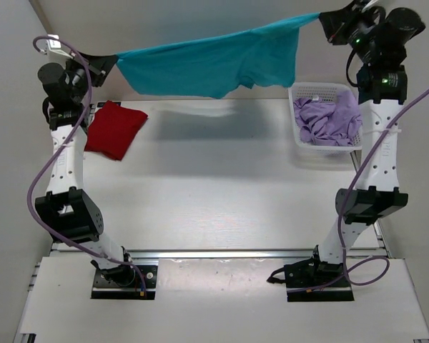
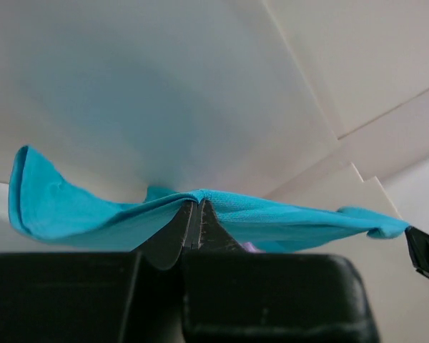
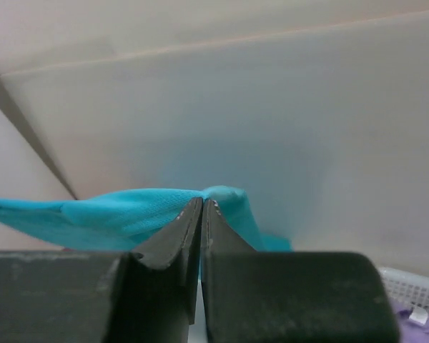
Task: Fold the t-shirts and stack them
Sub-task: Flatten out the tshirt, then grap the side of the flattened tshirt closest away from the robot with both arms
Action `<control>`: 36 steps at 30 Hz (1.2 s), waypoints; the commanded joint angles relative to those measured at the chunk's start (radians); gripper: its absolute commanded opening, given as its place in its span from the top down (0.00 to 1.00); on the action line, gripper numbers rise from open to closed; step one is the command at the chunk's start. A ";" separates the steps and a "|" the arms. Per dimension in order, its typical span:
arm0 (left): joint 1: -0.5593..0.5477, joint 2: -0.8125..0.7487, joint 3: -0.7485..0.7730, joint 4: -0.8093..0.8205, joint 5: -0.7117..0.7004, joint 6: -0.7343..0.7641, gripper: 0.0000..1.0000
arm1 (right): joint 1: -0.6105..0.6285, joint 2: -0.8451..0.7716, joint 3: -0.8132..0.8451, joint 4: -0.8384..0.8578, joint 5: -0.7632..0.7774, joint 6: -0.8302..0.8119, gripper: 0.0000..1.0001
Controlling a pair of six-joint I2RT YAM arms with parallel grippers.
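The teal t-shirt point(image 1: 214, 61) hangs stretched in the air across the back of the table, held at both ends. My left gripper point(image 1: 109, 63) is shut on its left end, and my right gripper point(image 1: 323, 21) is shut on its right end, higher up. In the left wrist view the jaws point(image 2: 194, 204) pinch teal fabric point(image 2: 79, 214). The right wrist view shows the same pinch point(image 3: 202, 202) on teal cloth point(image 3: 114, 214). A red t-shirt point(image 1: 114, 128) lies folded on the table at the left. The lavender t-shirt point(image 1: 330, 118) lies crumpled in the basket.
A white mesh basket point(image 1: 297, 136) stands at the right back of the table, next to the right arm. The white table point(image 1: 214, 193) extends toward the arm bases at the near edge. Walls close in on both sides.
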 commanded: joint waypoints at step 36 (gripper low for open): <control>0.157 -0.799 -1.387 -0.317 0.021 0.382 1.00 | 0.300 -1.477 -1.998 -0.300 0.244 0.302 1.00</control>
